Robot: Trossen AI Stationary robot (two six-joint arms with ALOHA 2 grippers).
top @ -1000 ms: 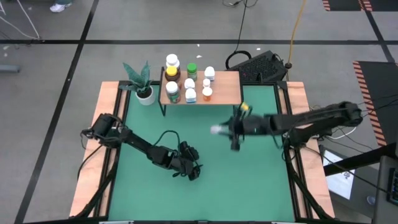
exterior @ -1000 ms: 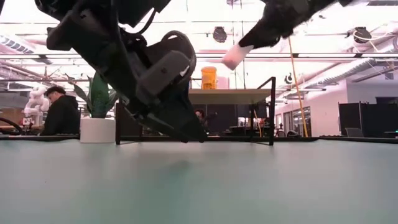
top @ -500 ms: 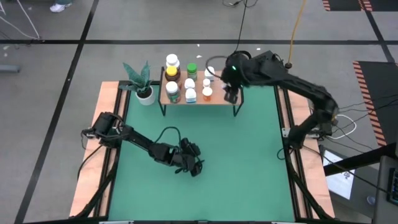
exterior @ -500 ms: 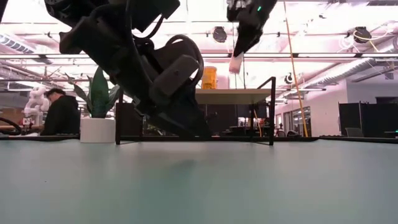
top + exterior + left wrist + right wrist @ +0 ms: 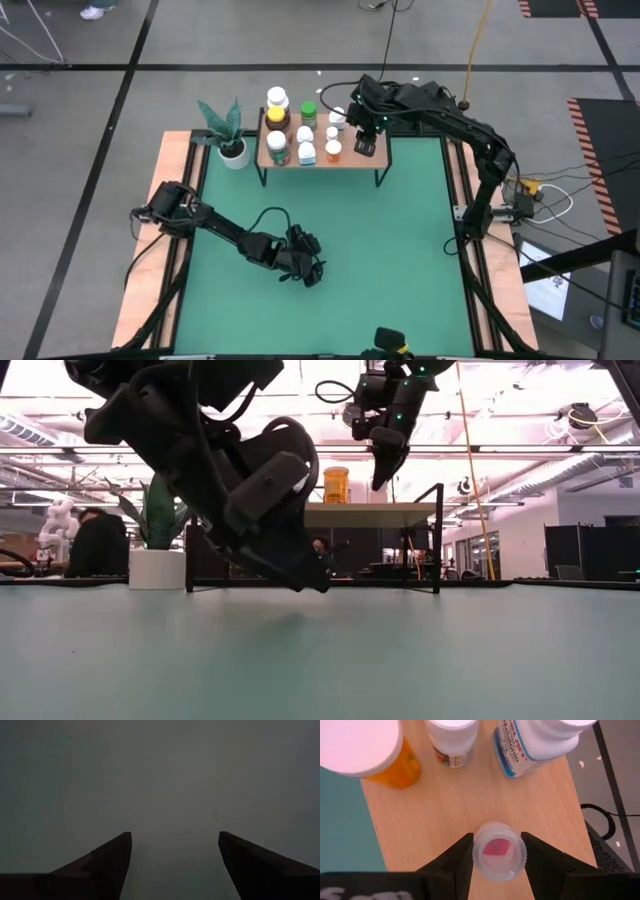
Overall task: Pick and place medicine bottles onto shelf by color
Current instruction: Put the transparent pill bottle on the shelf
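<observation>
A: Where is the right pincer (image 5: 498,851)?

B: Over the right part of the shelf (image 5: 372,130), reaching in from the worktop's (image 5: 400,260) far right corner. In the right wrist view its two dark fingers (image 5: 456,857) are closed against the sides of a small pale pink bottle (image 5: 498,851), seen from above with the light wood right behind it. I cannot tell whether the bottle touches the board.

A: And the other bottles?

B: They stand on the shelf's left and middle. At the far left an amber bottle (image 5: 277,105) with a yellow cap, and another bottle (image 5: 277,147) nearer the front. Next to them a green bottle (image 5: 309,113) at the back. Then small white-capped ones, a white-and-blue bottle (image 5: 337,119) at the back and an orange bottle (image 5: 332,151) at the front, just beside the pincer. The wrist view shows that orange bottle, a small white one (image 5: 452,740) and the white-and-blue one beyond the held bottle.

A: The left pincer (image 5: 312,272)?

B: Low over the worktop's middle, near the front, well apart from the shelf. Its fingers (image 5: 100,865) stand wide with only bare green surface between them.

A: Anything else around?

B: A potted plant (image 5: 229,135) sits just left of the shelf, and in the low view a person (image 5: 98,545) sits in the room behind.
</observation>
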